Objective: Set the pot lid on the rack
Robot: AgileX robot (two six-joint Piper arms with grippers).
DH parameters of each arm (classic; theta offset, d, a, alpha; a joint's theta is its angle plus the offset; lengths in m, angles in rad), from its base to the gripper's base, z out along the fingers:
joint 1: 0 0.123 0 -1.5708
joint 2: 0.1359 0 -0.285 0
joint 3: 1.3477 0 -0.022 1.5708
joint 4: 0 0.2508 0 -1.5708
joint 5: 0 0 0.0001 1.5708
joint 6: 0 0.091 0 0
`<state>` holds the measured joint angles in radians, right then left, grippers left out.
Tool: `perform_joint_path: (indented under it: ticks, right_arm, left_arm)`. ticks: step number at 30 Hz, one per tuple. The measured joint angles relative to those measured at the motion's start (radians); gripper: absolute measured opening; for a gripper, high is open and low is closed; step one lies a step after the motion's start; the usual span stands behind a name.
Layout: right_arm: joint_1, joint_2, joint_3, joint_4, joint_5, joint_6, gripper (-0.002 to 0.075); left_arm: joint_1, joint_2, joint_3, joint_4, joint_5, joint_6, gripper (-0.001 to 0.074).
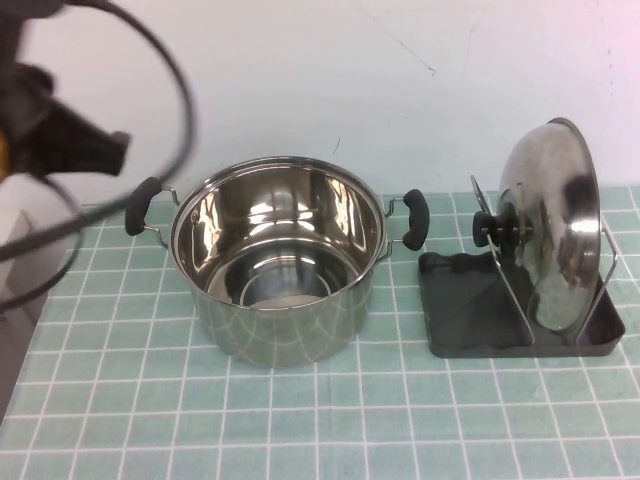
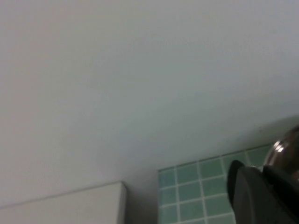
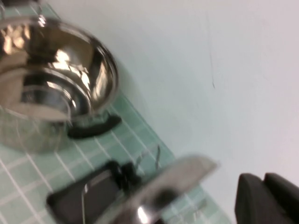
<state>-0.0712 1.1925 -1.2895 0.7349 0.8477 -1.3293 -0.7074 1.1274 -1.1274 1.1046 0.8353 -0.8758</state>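
Lid (image 1: 555, 225) is already in the rack (image 1: 460, 310), standing on edge between the wire loops, knob (image 1: 492, 228) facing the pot (image 1: 275, 255), dome leaning slightly toward the wall. Nothing is touching it.

Fingers: right gripper (image 3: 268, 198) shows only as dark finger tips at the corner of its wrist view, up above the rack and lid, clear of both. Holding nothing; nearly closed; still closing or not, cannot tell. It is out of the high view. Left gripper (image 2: 261, 196) is raised well off to the left of the pot, near the wall. Its wrist view shows one dark finger edge and mostly wall, with nothing in the grip that I can see; closed. In the high view that arm is a dark blur with a cable loop at the top left.

Step, my read: placement done, release done, arms backed off. What remains, if anything, is parking both arms. Only concern is the lid tipping off its lean; it looks seated against the loops, so I'd leave it alone.

Count: one lid, one rack, one pot with two black handles, empty inside. All on the green tiled bench (image 1: 300, 420). Pot sits just left of the rack, its handle near the rack's corner, not touching as far as I can tell.
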Motion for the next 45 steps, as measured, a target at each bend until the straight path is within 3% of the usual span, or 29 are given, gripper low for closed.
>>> perform_joint_path:
  ticks: [7, 13, 20, 28, 33, 45]
  right_arm:
    - [-0.002, -0.1, 0.026, -0.251, 0.038, 0.303, 0.0005]
    - [-0.002, -0.296, 0.224, -0.248, -0.038, 0.333, 0.0004]
    - [-0.002, -0.59, 0.592, -0.212, -0.161, 0.335, 0.0002]
    - [-0.002, -0.834, 0.861, -0.169, -0.211, 0.411, 0.0001]
    - [-0.002, -0.905, 0.91, -0.111, -0.243, 0.355, 0.0001]
    - [-0.002, -0.908, 0.91, -0.089, -0.247, 0.343, 0.0001]
  left_arm:
    - [0.0, -0.239, 0.0, -0.315, -0.016, 0.082, 0.0001]
    - [0.0, -0.439, 0.06, -0.45, -0.084, 0.22, 0.0001]
    - [0.0, -0.648, 0.298, -0.532, -0.265, 0.235, 0.0001]
    - [0.0, -0.78, 0.549, -0.624, -0.424, 0.242, 0.0001]
    - [0.0, -0.783, 0.628, -0.626, -0.444, 0.244, 0.0001]
    - [0.0, -0.783, 0.635, -0.626, -0.446, 0.246, 0.0001]
